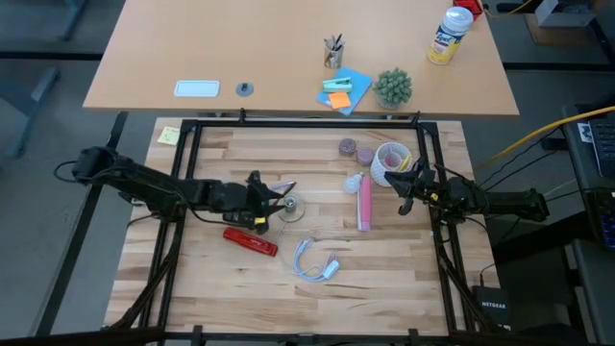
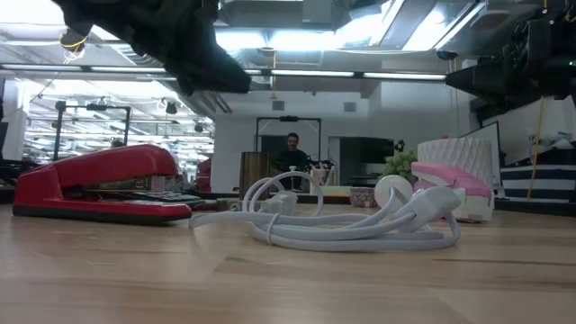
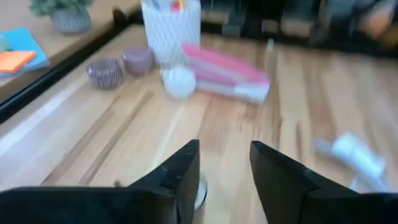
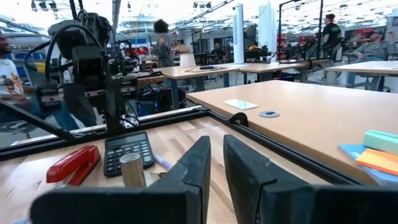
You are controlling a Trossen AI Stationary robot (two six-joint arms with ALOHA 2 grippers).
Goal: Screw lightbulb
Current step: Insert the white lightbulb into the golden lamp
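Note:
The lightbulb (image 1: pixel 354 183) (image 3: pixel 179 82), small, white and round, lies on the wooden table against the end of a pink stapler (image 1: pixel 365 204) (image 3: pixel 224 70). My left gripper (image 1: pixel 281 198) (image 3: pixel 224 168) stands open with nothing between its fingers, above the table's middle and left of the bulb. A round grey socket base (image 1: pixel 291 206) sits just beside its fingertips and peeks out behind one finger (image 3: pixel 200 190). My right gripper (image 1: pixel 405 187) (image 4: pixel 216 158) waits at the table's right, its fingers a narrow gap apart and holding nothing.
A red stapler (image 1: pixel 250 240) (image 2: pixel 90 184) and a coiled white cable (image 1: pixel 312 264) (image 2: pixel 342 220) lie toward the near edge. A white cup (image 1: pixel 389 159) (image 3: pixel 171 31) and two small purple bowls (image 3: pixel 104 73) stand at the far right. A calculator (image 4: pixel 127 152) lies under the left arm.

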